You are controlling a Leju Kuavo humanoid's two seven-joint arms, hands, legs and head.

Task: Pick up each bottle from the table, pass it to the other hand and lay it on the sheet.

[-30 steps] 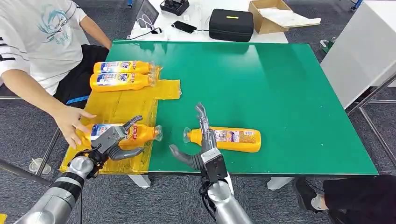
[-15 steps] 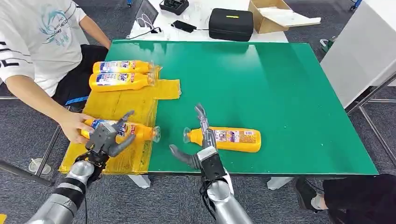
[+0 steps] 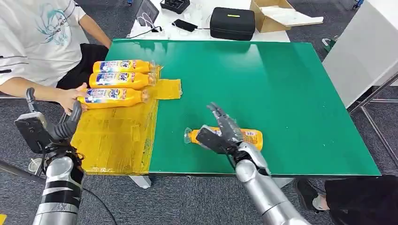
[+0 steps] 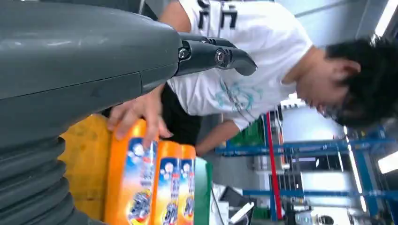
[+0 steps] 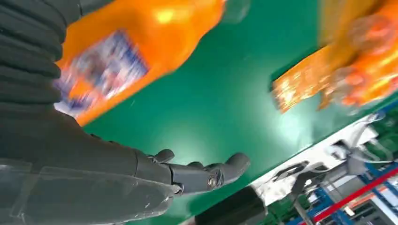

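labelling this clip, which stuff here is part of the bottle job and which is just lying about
Part of the job:
- bottle on the green table, under the right hand
- three bottles on the yellow sheet
- yellow sheet
- left hand, holding nothing

Lying about:
- black case
- cardboard box
- phone

The right hand (image 5: pixel 94 154) hovers open over the green table (image 5: pixel 220 98), just beside an orange bottle (image 5: pixel 126 51).

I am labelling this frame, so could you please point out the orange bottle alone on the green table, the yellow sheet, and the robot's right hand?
Orange plastic bottle (image 3: pixel 248 139), head view, labelled body right of the hand.
Yellow sheet (image 3: pixel 117 136), head view, bare middle.
Right hand (image 3: pixel 223 136), head view, back of the hand.
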